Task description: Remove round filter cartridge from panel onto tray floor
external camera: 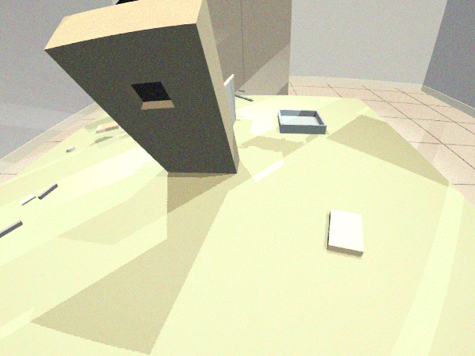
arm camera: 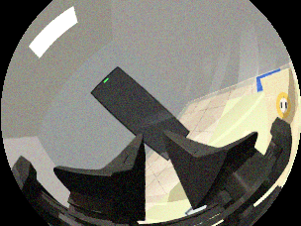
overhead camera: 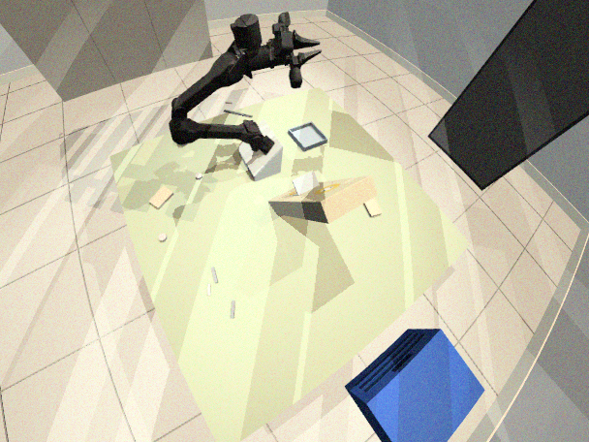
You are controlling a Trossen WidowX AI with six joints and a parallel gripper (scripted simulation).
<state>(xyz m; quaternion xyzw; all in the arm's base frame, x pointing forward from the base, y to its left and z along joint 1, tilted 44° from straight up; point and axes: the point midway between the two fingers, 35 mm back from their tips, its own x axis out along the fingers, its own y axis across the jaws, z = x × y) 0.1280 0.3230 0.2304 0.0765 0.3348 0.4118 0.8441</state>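
The service panel is a tan box leaning on the pale green mat. The round orange filter cartridge sits flush in its upper face. It also shows small at the right edge of the wrist view. The exterior view shows only the panel's dark back with a square hole. The blue-grey tray stands empty behind the panel. My gripper hangs high in the air behind the tray, far from the cartridge. Its fingers are nearly together with nothing between them.
A white wedge block carries the arm's base. A white card leans at the panel. Flat tan plates, small discs and thin rods lie on the mat. A blue box and a dark slab stand at the right.
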